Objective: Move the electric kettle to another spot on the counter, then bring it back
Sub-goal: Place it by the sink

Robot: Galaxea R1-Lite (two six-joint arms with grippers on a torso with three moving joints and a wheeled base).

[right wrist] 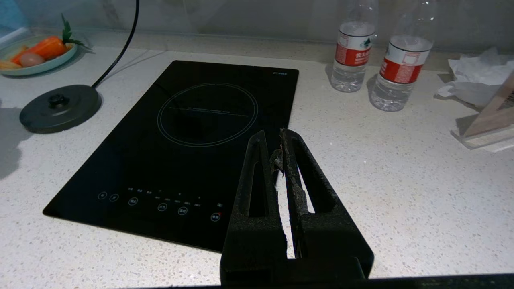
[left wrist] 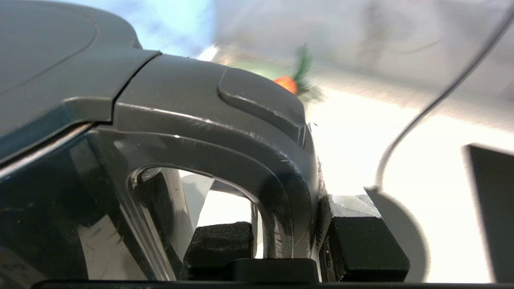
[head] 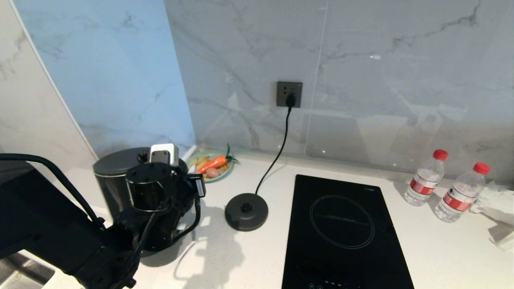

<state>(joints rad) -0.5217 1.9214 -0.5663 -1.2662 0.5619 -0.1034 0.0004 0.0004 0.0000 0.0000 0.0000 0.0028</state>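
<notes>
Gripping electric kettle (head: 114, 176) handle, left tool (left wrist: 289, 241); base disc (head: 246, 211) bare.

Base disc (head: 246, 211) beside hob (head: 343, 228); two bottles (head: 425, 183); vegetable plate (head: 211, 165).

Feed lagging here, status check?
Left end effector shut on kettle handle. Right end effector shut, idle over counter. Base disc right of kettle, bare.

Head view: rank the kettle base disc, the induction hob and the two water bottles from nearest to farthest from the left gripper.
From the left gripper, shut on the electric kettle handle:
1. Base disc, just right of it.
2. Induction hob, further right.
3. Water bottles, far right by the wall.
</notes>
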